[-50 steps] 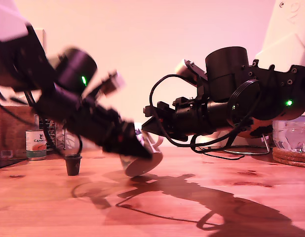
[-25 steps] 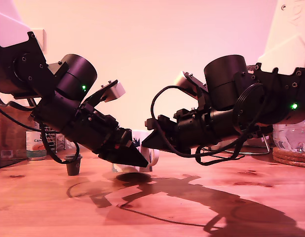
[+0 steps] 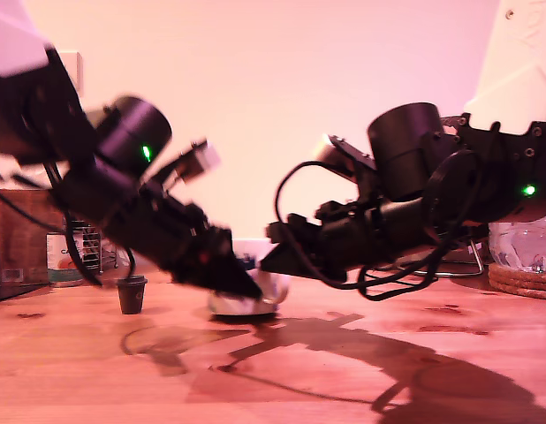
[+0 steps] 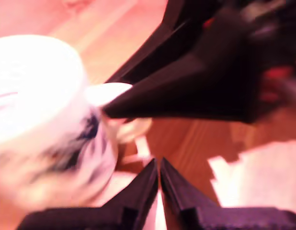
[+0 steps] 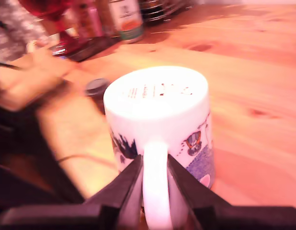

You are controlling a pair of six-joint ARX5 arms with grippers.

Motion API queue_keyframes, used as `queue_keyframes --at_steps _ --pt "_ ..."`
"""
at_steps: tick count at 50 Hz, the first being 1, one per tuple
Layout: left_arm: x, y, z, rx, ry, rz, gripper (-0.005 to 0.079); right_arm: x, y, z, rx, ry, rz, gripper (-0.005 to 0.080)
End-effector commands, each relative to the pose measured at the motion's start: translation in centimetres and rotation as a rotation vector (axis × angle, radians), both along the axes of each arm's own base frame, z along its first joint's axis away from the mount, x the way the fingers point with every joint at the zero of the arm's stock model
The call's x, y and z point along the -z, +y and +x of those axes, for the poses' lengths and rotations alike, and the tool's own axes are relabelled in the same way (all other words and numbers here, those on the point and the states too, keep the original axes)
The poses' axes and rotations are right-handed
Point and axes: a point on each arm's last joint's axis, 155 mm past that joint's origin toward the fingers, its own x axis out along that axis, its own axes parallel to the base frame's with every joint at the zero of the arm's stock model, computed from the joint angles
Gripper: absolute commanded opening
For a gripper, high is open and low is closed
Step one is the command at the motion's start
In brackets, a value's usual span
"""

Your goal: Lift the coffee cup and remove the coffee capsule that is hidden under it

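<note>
You are looking at a wooden bench [image 3: 370,371] with two dark robot arms leaning in from either side of the exterior view. The coffee cup [image 5: 160,112] is held upside down near the middle of the bench, its base facing up and its blue print showing on the side. My second gripper [image 5: 154,160], reaching in from the exterior view's right, is clamping its jaws around the cup's loop handle. My first gripper [image 4: 159,165], reaching in from the exterior view's left, is hovering just beside the cup with its jaws pressed together on nothing.

The coffee capsule [image 3: 131,294] is standing uncovered on the bench, apart from the cup toward the exterior view's left, with neither gripper touching it. A small printed tin can [image 5: 126,17] is standing farther back.

Judging by this, the uncovering part is looking finished, since the cup is no longer hiding the capsule. The task is not yet done: you are waiting on one gripper to set the cup back down.
</note>
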Motion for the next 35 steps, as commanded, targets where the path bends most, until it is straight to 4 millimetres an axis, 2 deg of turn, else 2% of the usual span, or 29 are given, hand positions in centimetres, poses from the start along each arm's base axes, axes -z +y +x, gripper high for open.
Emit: queue_keyframes --at_steps 1,20,31,35 --pt "-1.7 0.6 0.2 -0.011 -0.024 -0.016 -0.0021 2.4 -1.3 -0.1 0.024 0.049 -0.028 -0.0012" --pt "-7.0 3.9 0.8 -0.085 -0.076 -0.039 -0.0021 3.7 -1.4 -0.7 0.014 0.086 -0.070 -0.0012" --pt "-9.7 5.2 0.6 -0.121 -0.096 -0.061 -0.0021 5.1 -1.7 -1.3 0.013 0.145 -0.098 -0.0012" --pt "-10.5 5.5 0.4 -0.125 -0.107 -0.066 -0.0021 4.9 -1.6 -1.3 0.006 0.143 -0.091 -0.0011"
